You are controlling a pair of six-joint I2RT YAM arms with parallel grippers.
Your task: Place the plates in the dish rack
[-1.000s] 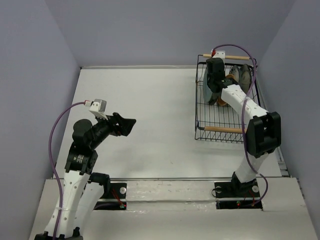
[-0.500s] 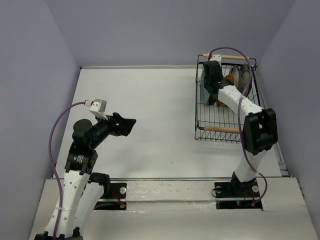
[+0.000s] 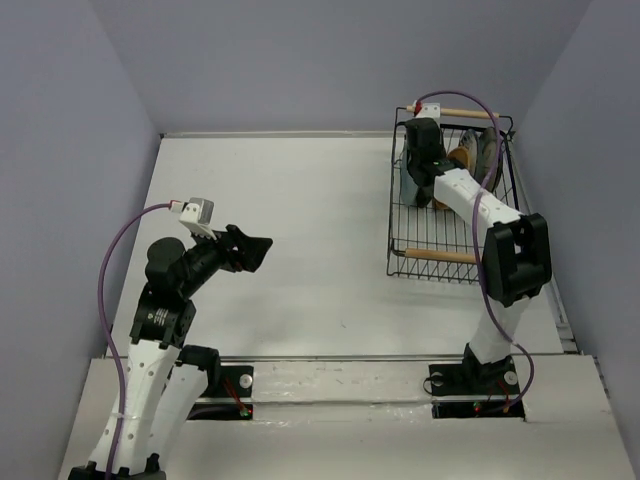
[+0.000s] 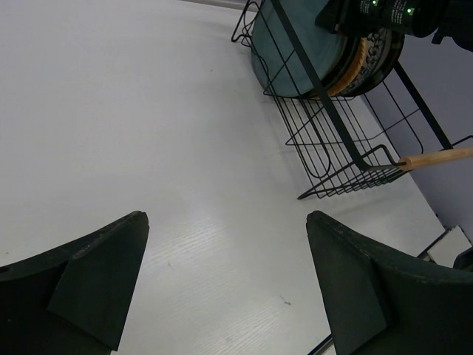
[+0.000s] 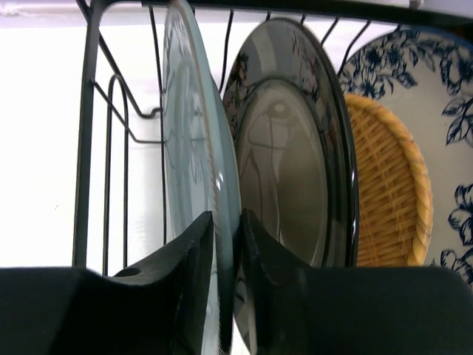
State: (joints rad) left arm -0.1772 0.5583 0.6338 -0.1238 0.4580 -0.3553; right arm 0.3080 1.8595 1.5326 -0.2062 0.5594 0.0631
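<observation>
The black wire dish rack [image 3: 440, 243] with wooden rod handles stands at the far right of the table; it also shows in the left wrist view [image 4: 336, 155]. My right gripper [image 5: 227, 222] is starting to open around the rim of the teal plate [image 5: 194, 140], upright at the rack's left end. Beside it stand a dark striped-rimmed plate [image 5: 295, 155], the orange-tan woven plate [image 5: 388, 192] and the white blue-floral plate [image 5: 443, 89]. The teal plate faces the left wrist camera [image 4: 292, 55]. My left gripper [image 4: 225, 277] is open and empty above the bare table at the left [image 3: 245, 250].
Grey walls enclose the white table [image 3: 300, 200] on three sides. The rack's near wooden handle [image 3: 445, 259] lies toward my right arm's base. The right arm reaches over the rack from the front.
My right gripper has moved a little farther back and left in the rack with the teal plate. The left arm has not moved.
</observation>
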